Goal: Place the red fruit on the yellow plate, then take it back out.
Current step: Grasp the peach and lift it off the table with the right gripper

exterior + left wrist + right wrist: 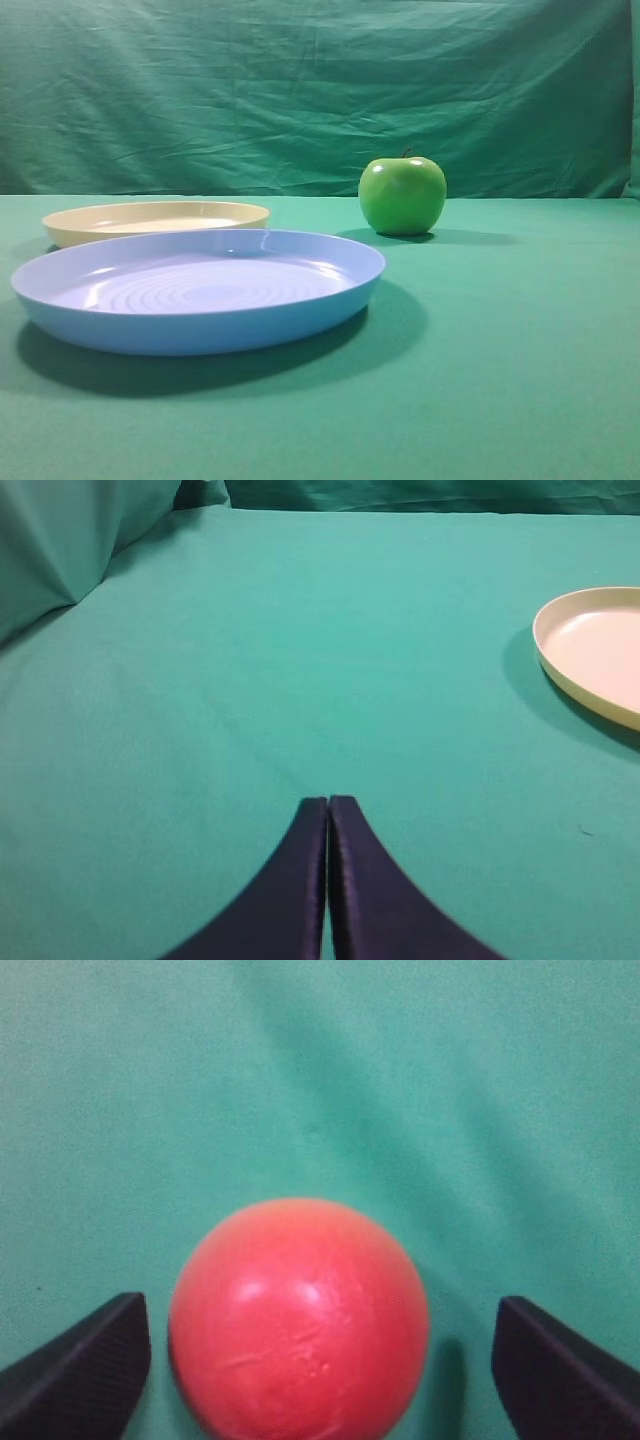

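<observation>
In the right wrist view the red fruit [300, 1320] sits on the green cloth [320, 1080], directly between the two dark fingers of the right gripper [322, 1360]. The jaws stand wide apart: one finger shows at the lower left corner, the other at the lower right, and bare cloth is visible on both sides of the fruit, a narrow strip on the left and a wider one on the right. Neither finger touches the fruit, so the gripper has hold of nothing. The fruit lies slightly nearer the left finger than the right one.

In the left wrist view the left gripper [329, 805] has its two dark fingers pressed together at the tips, with nothing between them, hovering over open cloth. The yellow plate [560, 660] shows at the right edge of that view, well apart from the fingers, its bowl bare where it can be seen.

From the exterior high view the yellow plate [70, 228] lies behind a larger light blue plate [200, 330], the two rims overlapping in the picture. A green apple [402, 195] stands upright to the right, apart from both plates. Neither the fruit nor either gripper shows there.
</observation>
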Available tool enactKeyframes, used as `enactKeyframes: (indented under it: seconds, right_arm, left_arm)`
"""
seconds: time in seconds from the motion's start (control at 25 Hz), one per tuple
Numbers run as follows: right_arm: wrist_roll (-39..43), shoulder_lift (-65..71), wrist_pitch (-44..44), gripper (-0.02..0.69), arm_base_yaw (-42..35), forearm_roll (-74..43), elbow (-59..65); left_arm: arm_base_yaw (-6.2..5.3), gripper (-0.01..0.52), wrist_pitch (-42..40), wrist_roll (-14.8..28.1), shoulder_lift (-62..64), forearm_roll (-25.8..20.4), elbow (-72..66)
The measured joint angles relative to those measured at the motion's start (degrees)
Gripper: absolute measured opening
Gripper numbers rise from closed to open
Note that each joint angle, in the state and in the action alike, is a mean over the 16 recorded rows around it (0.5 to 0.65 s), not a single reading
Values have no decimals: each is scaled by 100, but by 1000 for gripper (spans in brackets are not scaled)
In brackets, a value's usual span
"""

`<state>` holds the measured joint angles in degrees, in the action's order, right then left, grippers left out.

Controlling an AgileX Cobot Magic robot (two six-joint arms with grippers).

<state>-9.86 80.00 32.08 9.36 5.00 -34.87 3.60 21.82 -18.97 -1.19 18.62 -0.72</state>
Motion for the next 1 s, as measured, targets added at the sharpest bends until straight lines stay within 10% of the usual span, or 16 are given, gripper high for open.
enactKeyframes:
  seconds: [1.0]
  right_arm:
    - [-175, 763, 841, 217, 281, 318, -2311]
  left_arm:
    - [0, 0, 0, 0, 0, 0, 0]
